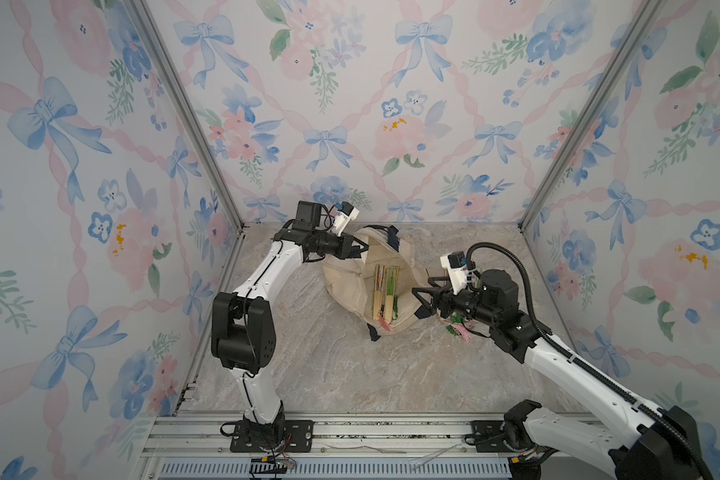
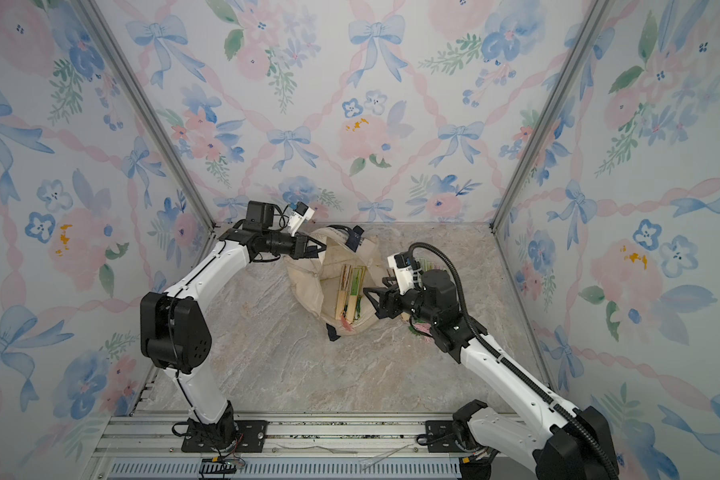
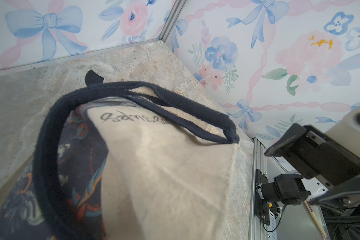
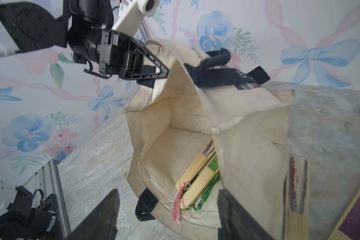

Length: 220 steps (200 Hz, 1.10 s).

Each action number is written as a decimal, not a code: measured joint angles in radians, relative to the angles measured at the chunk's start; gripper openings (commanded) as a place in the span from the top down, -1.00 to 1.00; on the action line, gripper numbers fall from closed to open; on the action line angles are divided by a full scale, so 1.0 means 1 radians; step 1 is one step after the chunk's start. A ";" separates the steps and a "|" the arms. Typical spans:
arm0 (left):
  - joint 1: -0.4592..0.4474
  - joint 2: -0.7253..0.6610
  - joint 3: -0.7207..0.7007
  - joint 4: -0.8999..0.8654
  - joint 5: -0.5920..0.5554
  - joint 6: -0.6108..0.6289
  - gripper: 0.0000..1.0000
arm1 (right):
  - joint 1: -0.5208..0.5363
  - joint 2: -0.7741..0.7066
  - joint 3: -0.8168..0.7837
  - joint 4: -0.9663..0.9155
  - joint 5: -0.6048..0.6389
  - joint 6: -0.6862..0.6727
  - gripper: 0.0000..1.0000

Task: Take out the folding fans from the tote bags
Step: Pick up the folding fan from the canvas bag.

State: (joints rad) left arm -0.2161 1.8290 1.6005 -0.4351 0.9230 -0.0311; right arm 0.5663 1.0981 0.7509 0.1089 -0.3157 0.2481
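Observation:
The cream tote bag (image 1: pixel 346 278) (image 2: pixel 304 278) lies on the marble table with its mouth held wide. My left gripper (image 1: pixel 360 248) (image 4: pixel 162 71) is shut on the bag's far rim and lifts it; in the left wrist view the canvas (image 3: pixel 164 166) hides the jaws. Two closed folding fans (image 1: pixel 385 291) (image 2: pixel 352 291) (image 4: pixel 200 178) lie inside, with a pink and a green tassel toward the mouth. My right gripper (image 1: pixel 420 293) (image 2: pixel 375 291) (image 4: pixel 168 207) is open just outside the mouth, holding nothing. Other fans (image 4: pixel 297 187) lie on the table beside the bag, under my right arm; their tassels (image 1: pixel 460 330) show.
A navy strap handle (image 1: pixel 373 332) (image 3: pixel 46 145) trails from the bag toward the front. Floral walls enclose the table on three sides, with metal posts (image 1: pixel 200 137) in the back corners. An aluminium rail (image 1: pixel 350 432) carrying both arm bases runs along the front edge.

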 measured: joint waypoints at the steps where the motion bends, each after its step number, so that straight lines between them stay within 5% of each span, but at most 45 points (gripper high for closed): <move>1: 0.000 0.000 0.000 0.000 0.000 0.000 1.00 | 0.008 0.005 -0.001 0.004 0.005 0.000 -0.49; 82: 0.000 -0.009 -0.009 0.000 -0.010 0.000 1.00 | 0.294 0.398 0.130 0.018 0.361 0.077 -0.54; 139: 0.000 -0.016 -0.012 0.000 -0.018 0.000 1.00 | 0.307 0.585 0.307 -0.068 0.505 0.172 -0.55; 220: 0.000 -0.033 -0.017 -0.001 -0.025 0.000 1.00 | 0.296 0.740 0.425 -0.172 0.531 0.252 -0.59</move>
State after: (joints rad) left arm -0.2165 1.7962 1.5837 -0.4358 0.8982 -0.0315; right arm 0.8627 1.8378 1.1755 -0.0635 0.2153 0.4999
